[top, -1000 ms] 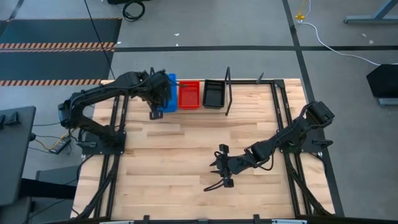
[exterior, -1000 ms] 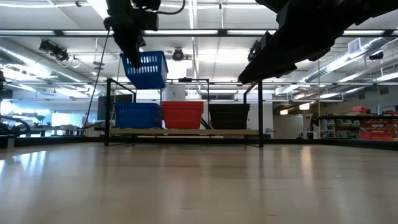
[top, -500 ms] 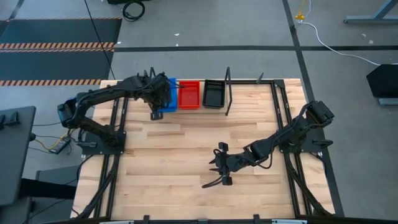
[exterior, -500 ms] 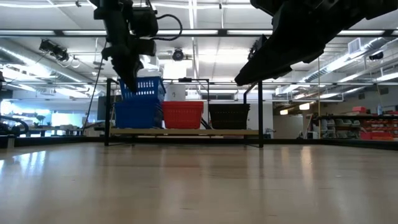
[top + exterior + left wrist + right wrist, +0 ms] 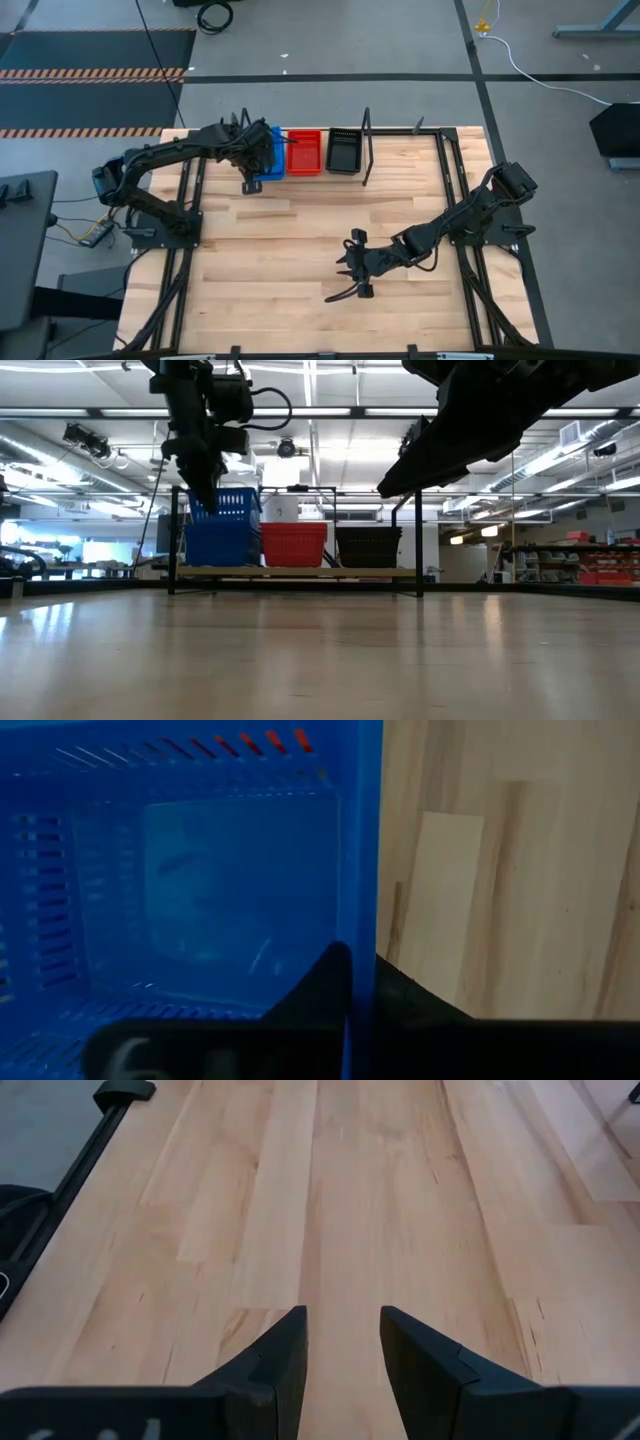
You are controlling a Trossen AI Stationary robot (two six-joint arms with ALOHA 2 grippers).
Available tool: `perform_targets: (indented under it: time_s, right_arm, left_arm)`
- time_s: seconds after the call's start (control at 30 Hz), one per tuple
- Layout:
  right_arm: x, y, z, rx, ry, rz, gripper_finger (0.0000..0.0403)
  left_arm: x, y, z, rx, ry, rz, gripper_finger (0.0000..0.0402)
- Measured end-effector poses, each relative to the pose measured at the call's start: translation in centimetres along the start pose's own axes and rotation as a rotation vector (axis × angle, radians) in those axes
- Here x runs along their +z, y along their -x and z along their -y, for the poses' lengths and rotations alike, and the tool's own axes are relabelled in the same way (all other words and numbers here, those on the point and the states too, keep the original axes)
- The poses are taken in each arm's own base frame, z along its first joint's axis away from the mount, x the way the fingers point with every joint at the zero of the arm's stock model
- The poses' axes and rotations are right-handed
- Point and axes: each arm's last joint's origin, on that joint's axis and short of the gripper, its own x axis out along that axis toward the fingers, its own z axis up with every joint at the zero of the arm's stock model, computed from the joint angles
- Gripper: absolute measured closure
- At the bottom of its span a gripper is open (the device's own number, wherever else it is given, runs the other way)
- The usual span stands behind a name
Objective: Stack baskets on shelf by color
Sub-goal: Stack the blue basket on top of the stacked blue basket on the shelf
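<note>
Left gripper sits at the left end of the shelf, jaws pinched on the short end wall of the top blue basket, one finger inside, one outside. That basket is nested into the blue stack, rim proud of it. Red stack is in the middle bay, black stack on the right, all three side by side on the board between the wire uprights. From the high view the blue, red and black columns look tidy.

Right gripper hangs over the bare tabletop near mid-table, well apart from the shelf, jaws apart, holding nothing.

Handling, my read: these are thin perforated plastic, light and fairly stiff, but the wall will flex if squeezed hard. Smooth plastic, so a pinch can slip or let the basket swing from one edge. Best hold is the rim at the middle of a long side, which keeps it level. Nested ones may stick together; a lift could drag the one below
</note>
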Motion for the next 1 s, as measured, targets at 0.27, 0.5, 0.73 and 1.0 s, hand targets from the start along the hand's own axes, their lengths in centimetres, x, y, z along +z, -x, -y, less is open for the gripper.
perform_targets:
  time_s: [0.27,0.5,0.73,1.0]
  right_arm:
    - [-0.01,0.00,0.00,0.000,0.000,-0.001,0.0268]
    - [-0.02,0.00,0.00,0.000,0.001,-0.002,0.0268]
    - [-0.04,0.00,0.02,-0.002,0.002,-0.005,0.0268]
    - [-0.04,0.00,0.03,-0.004,-0.001,-0.004,0.0268]
  left_arm:
    - [-0.01,0.01,-0.03,0.031,0.025,-0.013,0.0339]
    - [0.00,0.01,-0.03,0.031,0.041,-0.012,0.0301]
    - [0.04,0.01,-0.04,0.032,0.082,-0.008,0.0296]
    - [0.59,0.20,0.35,0.041,0.119,0.038,0.0297]
